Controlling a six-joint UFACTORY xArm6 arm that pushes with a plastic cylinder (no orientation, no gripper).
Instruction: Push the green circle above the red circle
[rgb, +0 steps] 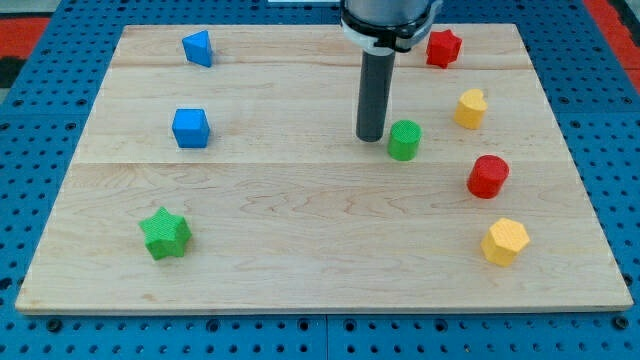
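The green circle (404, 139) stands on the wooden board, right of centre. The red circle (488, 176) stands to its right and a little lower in the view. My tip (371, 136) is just left of the green circle, very close to its left side; I cannot tell whether it touches. The dark rod rises from the tip to the arm at the view's top.
A red star (443, 47) and a yellow block (470, 108) stand above the red circle. A yellow hexagon (505, 241) is below it. A blue block (198, 47), a blue cube (190, 128) and a green star (165, 234) stand at the left. The board (300, 250) lies on a blue pegboard.
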